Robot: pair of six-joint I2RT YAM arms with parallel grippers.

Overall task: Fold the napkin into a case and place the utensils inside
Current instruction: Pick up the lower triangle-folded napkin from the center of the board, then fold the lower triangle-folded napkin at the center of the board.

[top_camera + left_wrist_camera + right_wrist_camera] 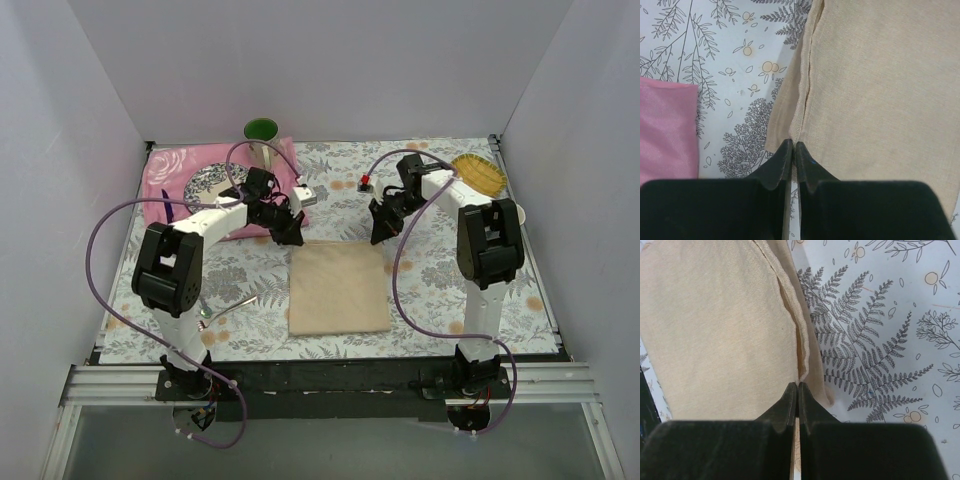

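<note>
The beige-tan napkin [338, 288] lies folded as an oblong on the patterned table, with doubled layers along its far edge. My left gripper [292, 239] is at its far left corner, jaws shut on the cloth edge [805, 100], as the left wrist view shows [794, 145]. My right gripper [378, 238] is at the far right corner, jaws shut on the layered edge [801, 347] in the right wrist view [798, 385]. A slim metal utensil [228, 308] lies left of the napkin by the left arm; the other utensil cannot be made out.
A pink cloth mat [165, 175] with a plate [212, 183] lies at the back left, its corner in the left wrist view [665, 130]. A green cup [261, 131] stands behind it. A yellow dish [477, 175] sits at the back right.
</note>
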